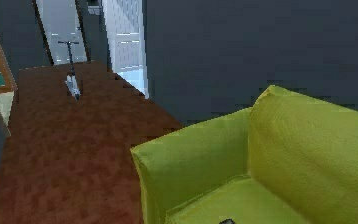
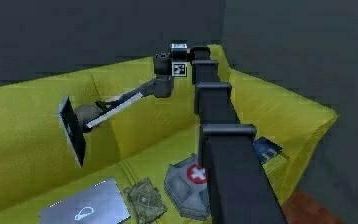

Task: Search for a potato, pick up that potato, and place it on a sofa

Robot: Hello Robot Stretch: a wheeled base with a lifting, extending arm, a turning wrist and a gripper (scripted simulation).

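Because the yellow-green sofa (image 2: pixel 27 110) is the drop-off spot, the arm (image 2: pixel 227 160) reaches across its seat above a laptop (image 2: pixel 87 208). The gripper (image 2: pixel 79 128) points left, along the backrest. I cannot tell the jaws' state, or whether the potato is there.

We list one arm (image 2: pixel 230 160), a dark square bar in stepped segments; two white squares (image 2: pixel 177 68) with black marks; one gripper (image 2: pixel 93 118), dark grey body, two thin fingers (image 2: pixel 117 109).
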